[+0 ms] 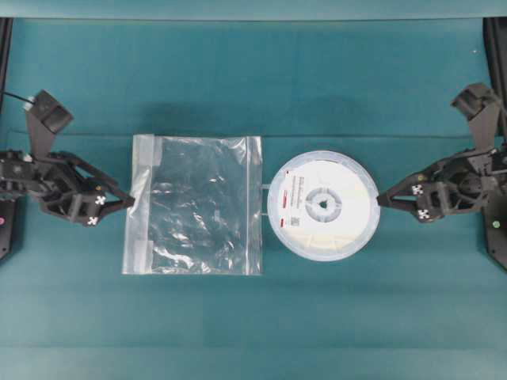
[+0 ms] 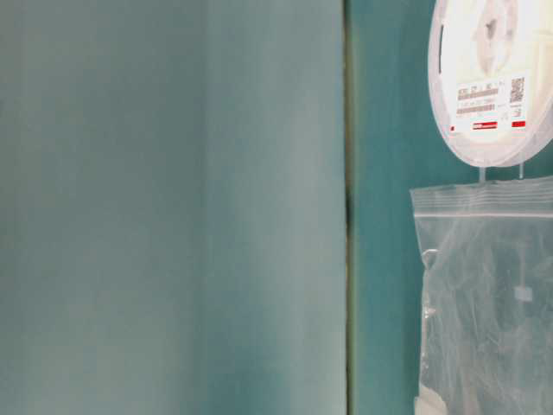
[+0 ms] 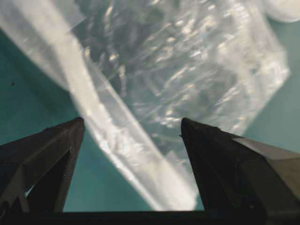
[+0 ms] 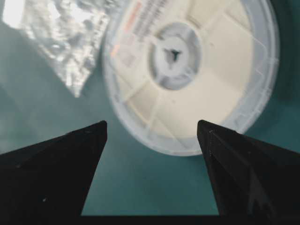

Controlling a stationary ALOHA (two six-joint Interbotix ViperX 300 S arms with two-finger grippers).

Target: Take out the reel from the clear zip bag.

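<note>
reel (image 1: 324,205) out, flat beside clear zip bag (image 1: 194,204) | L end effector (image 1: 127,203) apart | R end effector (image 1: 381,199) apart

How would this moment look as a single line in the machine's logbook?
reel: out, on table beside bag | clear zip bag: empty, flat | left gripper: open at bag edge | right gripper: open near reel

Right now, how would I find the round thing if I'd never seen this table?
Look at the teal table from above: a crinkled clear plastic zip bag lies in the middle. Just right of it, outside the bag, lies the flat round white reel. It is the only round thing, with a grey hub and a label with a red mark.
</note>
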